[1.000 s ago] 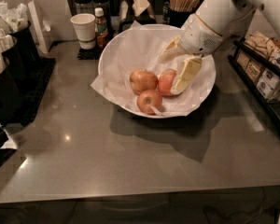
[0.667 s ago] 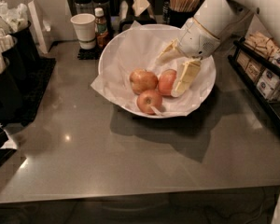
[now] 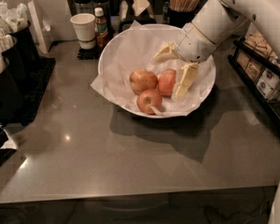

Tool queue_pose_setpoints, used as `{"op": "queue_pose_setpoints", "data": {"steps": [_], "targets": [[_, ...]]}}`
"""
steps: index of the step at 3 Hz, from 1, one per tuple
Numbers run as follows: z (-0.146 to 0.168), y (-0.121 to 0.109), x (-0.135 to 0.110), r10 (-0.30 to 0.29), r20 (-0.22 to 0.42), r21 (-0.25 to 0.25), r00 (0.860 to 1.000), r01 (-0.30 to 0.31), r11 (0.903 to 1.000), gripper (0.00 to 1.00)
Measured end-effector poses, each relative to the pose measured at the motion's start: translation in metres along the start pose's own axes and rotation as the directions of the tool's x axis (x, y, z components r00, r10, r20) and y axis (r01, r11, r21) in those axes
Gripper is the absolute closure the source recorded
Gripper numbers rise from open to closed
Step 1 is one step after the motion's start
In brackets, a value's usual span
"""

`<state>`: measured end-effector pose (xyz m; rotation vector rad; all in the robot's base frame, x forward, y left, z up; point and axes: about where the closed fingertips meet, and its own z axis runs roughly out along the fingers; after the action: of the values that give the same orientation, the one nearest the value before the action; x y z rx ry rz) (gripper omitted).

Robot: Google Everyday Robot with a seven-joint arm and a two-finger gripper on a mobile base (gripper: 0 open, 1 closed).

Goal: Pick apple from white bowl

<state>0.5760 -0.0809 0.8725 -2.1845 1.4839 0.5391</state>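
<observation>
1. Apple (image 3: 166, 84), the reddest of three, lies on the crinkled paper in the white bowl (image 3: 126, 45). It sits right of centre, close against the paler apple (image 3: 143, 80) and just behind the smaller apple (image 3: 149, 101).
2. Over the last second almost nothing has shifted. All three fruits sit where they were, and my claw (image 3: 167, 76) has only eased a shade lower inside the bowl.
3. The claw is spread wide. One finger (image 3: 164, 54) reaches above and behind the apple, and the other (image 3: 184, 80) runs down its right flank. I cannot tell whether that one touches the skin.
4. I judge this to be the last of the approach: the apple is bracketed but not yet pinched or lifted.
5. The bowl has not budged on the grey surface (image 3: 107, 157), so I take it the claw has pushed nothing aside.
</observation>
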Motion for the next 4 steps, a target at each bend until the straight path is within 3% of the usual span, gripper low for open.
{"op": "queue_pose_setpoints", "data": {"steps": [2, 4], "targets": [[0.006, 0.000, 0.000, -0.021, 0.015, -0.007, 1.000, 0.021, 0.9998, 0.19], [0.016, 0.007, 0.010, 0.001, -0.004, -0.057, 1.000, -0.001, 0.9984, 0.17]]}}
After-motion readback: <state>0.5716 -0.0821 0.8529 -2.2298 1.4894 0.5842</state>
